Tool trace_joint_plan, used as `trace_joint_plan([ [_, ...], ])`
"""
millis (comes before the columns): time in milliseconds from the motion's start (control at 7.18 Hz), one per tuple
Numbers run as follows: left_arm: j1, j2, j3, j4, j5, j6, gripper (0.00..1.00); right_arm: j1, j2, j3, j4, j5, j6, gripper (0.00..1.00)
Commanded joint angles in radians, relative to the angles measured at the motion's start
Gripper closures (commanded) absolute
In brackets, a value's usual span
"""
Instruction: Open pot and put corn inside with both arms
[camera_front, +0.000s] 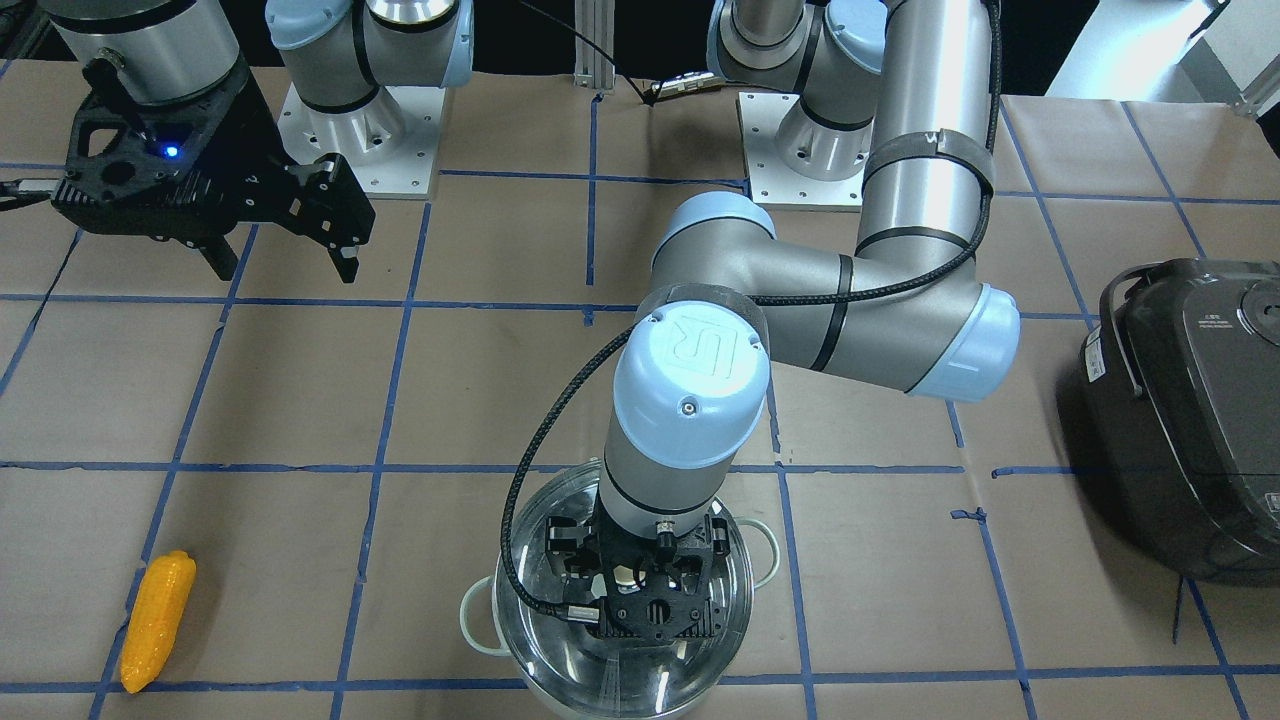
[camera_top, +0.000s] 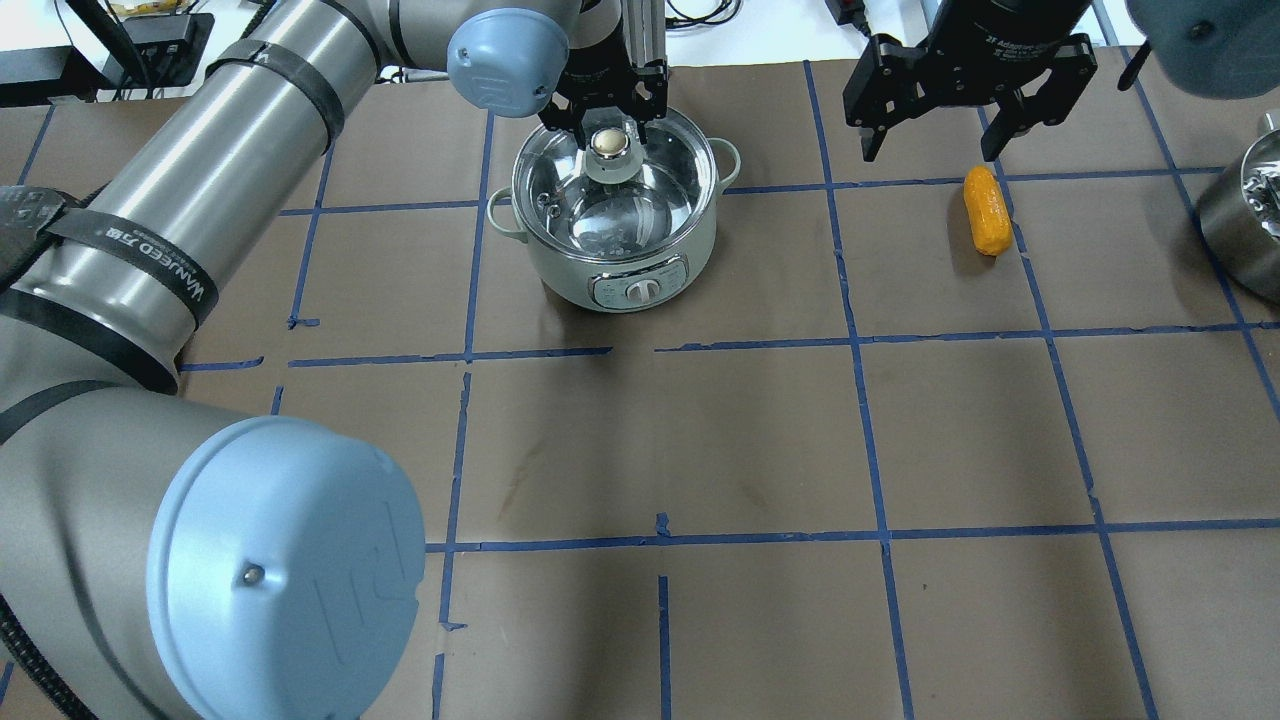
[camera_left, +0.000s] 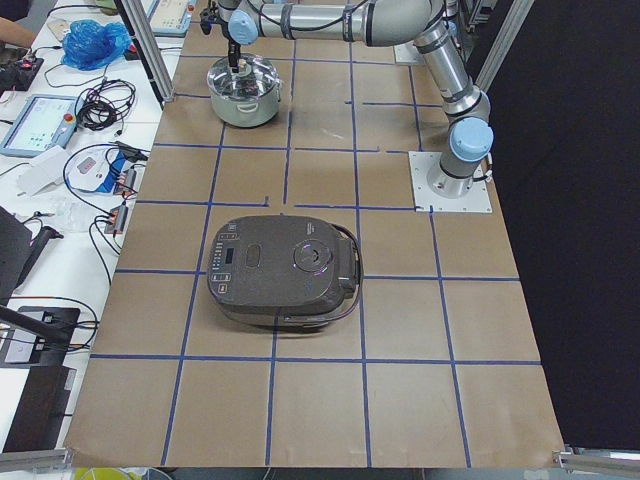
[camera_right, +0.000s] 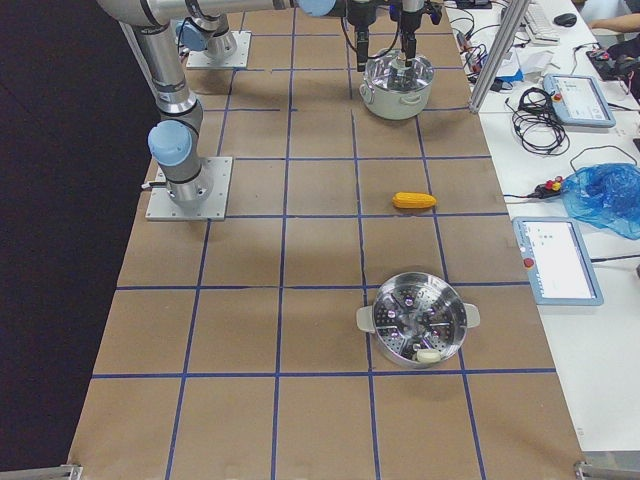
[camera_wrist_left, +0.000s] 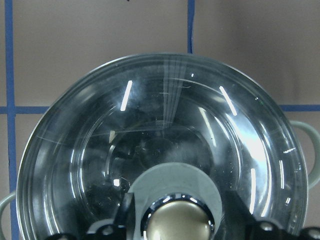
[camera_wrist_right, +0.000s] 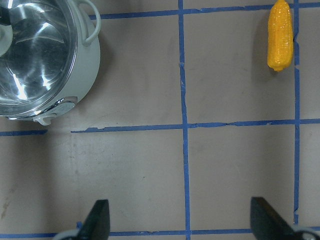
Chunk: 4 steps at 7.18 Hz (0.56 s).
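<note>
Presently: the pot (camera_top: 575, 275) stands at the table's far edge, about 12 o'clock in the overhead view, with the glass lid (camera_wrist_left: 165, 125) on.

The left gripper (camera_top: 613, 128) sits over the knob (camera_top: 612, 145). The left wrist view shows a finger on each side with a sliver of gap. I judge the jaws part-wide and straddling, not clamped.

The corn (camera_top: 986, 210) lies on the paper at the pot's 3 o'clock, well apart, its long axis running 12-to-6. The right gripper (camera_top: 930, 150) hangs spread wide and empty, with the corn near at its 5 o'clock. That arm is the nearer one. Its jaw line runs 9-to-3, across the cob, which should suit a grasp.

The front view's wrist half hides the knob, so only the wrist camera and the overhead view show that gap. The front view adds the rice cooker (camera_front: 1190, 420), which is mostly hidden behind the left arm at the overhead frame's left edge.
</note>
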Motion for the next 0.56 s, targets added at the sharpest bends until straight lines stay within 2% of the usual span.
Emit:
trace_joint_plan([
  [0,-0.001,0.033,-0.056,-0.002,-0.001,-0.008,0.99,0.000,0.001,-0.001,0.000,0.000,0.001,0.00],
  [278,0.000,0.066,-0.047,-0.071,0.004,-0.005,0.99,0.000,0.001,0.002,0.012,-0.003,-0.002,0.00],
  [418,0.005,0.104,-0.021,-0.144,0.012,0.006,0.99,0.000,-0.008,0.013,0.017,-0.014,-0.023,0.00],
])
